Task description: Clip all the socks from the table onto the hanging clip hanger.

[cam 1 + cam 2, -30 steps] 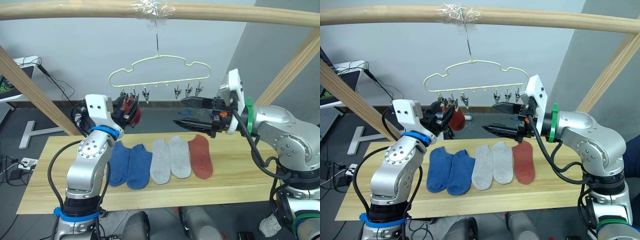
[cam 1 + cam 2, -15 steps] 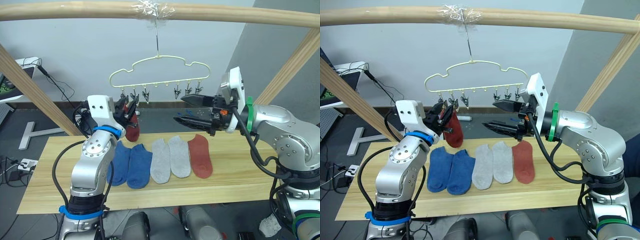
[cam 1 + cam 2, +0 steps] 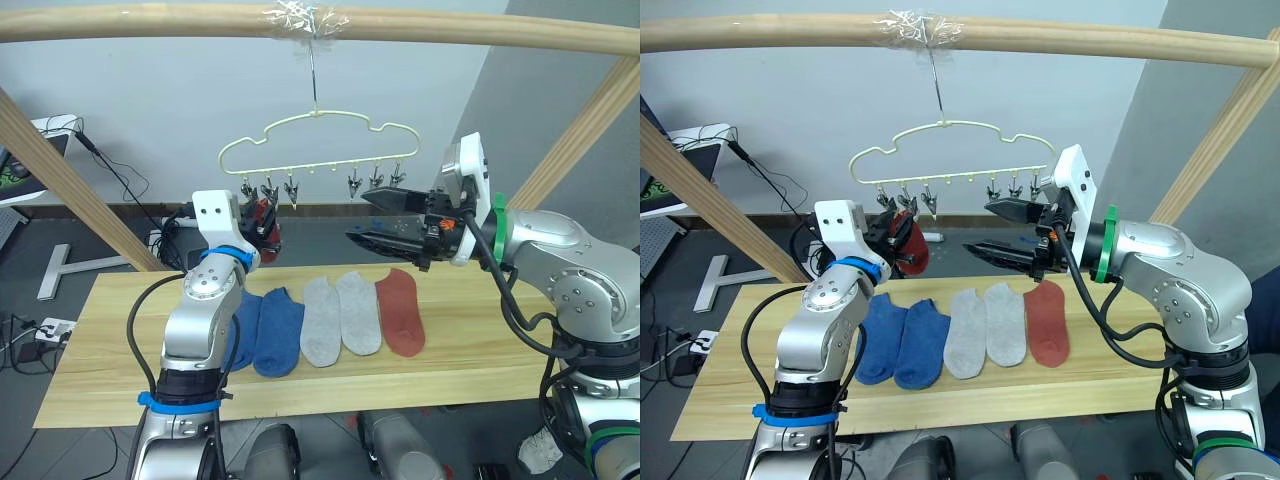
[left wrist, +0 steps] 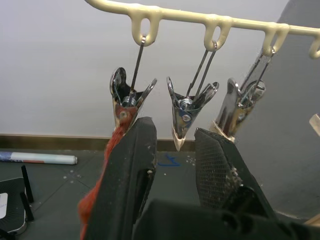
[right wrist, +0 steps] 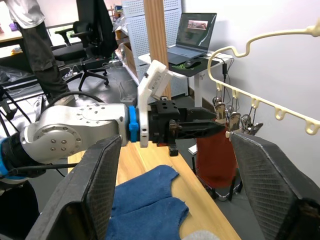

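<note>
Plank table (image 3: 100, 340), knit socks (image 3: 340, 315), maybe clipped

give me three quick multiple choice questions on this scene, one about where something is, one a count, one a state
1. Where is the red sock near the left gripper?
A. flat on the table
B. hanging from a clip on the hanger
C. on the floor

2. How many socks lie on the table?
A. three
B. five
C. six

3. How is the right gripper?
A. open, holding nothing
B. shut on a blue sock
C. shut on the hanger

Answers: 1 B, the left wrist view shows a clip biting its top edge. 2 B, two blue, two grey, one red. 3 A, its fingers are spread apart with nothing between.
</note>
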{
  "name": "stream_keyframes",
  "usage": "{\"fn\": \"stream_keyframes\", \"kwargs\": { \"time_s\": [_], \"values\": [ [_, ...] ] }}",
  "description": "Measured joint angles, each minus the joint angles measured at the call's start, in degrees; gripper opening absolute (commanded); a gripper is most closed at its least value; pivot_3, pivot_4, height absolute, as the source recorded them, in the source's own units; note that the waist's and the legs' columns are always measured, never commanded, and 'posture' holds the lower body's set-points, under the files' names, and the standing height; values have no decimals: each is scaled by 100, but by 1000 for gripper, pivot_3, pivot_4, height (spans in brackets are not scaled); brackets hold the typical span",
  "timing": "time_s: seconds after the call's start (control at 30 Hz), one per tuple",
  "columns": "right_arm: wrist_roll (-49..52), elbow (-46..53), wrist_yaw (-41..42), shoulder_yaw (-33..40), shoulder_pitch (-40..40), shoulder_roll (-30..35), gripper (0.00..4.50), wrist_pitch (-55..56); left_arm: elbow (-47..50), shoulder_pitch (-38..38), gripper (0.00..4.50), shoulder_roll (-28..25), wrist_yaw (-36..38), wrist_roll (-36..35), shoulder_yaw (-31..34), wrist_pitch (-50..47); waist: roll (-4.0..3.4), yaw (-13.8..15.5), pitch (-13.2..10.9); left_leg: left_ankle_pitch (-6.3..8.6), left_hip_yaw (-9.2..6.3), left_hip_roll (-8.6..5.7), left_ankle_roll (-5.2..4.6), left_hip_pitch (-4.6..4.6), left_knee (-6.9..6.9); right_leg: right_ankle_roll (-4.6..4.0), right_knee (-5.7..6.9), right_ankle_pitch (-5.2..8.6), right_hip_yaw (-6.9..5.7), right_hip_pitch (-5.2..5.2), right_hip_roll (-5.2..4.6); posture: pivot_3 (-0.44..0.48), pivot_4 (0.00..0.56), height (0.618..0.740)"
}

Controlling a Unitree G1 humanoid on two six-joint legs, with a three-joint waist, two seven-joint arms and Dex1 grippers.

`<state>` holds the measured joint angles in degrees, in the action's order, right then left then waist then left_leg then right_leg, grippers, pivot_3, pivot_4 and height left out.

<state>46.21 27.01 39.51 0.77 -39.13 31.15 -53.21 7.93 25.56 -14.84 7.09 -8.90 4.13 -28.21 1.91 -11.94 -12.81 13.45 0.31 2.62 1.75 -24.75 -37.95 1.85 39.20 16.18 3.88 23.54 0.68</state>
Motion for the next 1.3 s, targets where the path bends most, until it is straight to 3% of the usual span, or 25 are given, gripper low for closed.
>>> {"fn": "stream_keyframes", "kwargs": {
  "time_s": [0.43,1.07,1.27,1.3],
  "values": [
    [48,44,-133,0,1,22,3618,-23,-533,456,1552,107,-17,128,-24,314,0,-99,0,0,0,0,0,0,0,1,1,-1,1,0,0,-340,194,740],
    [69,65,-209,-3,5,41,3618,-46,-624,457,1552,186,-143,239,44,636,0,-116,0,0,0,0,0,0,0,2,2,-1,1,0,0,-344,192,740],
    [76,80,-213,-3,5,61,3618,-50,-630,458,3297,236,-140,231,67,644,0,-117,0,0,1,0,0,0,-1,3,2,-2,1,0,0,-343,192,740],
    [77,80,-213,-3,5,65,3618,-50,-630,458,3297,239,-146,239,66,644,0,-118,0,0,0,0,0,0,-1,3,3,-2,1,0,0,-343,192,740]
  ]
}}
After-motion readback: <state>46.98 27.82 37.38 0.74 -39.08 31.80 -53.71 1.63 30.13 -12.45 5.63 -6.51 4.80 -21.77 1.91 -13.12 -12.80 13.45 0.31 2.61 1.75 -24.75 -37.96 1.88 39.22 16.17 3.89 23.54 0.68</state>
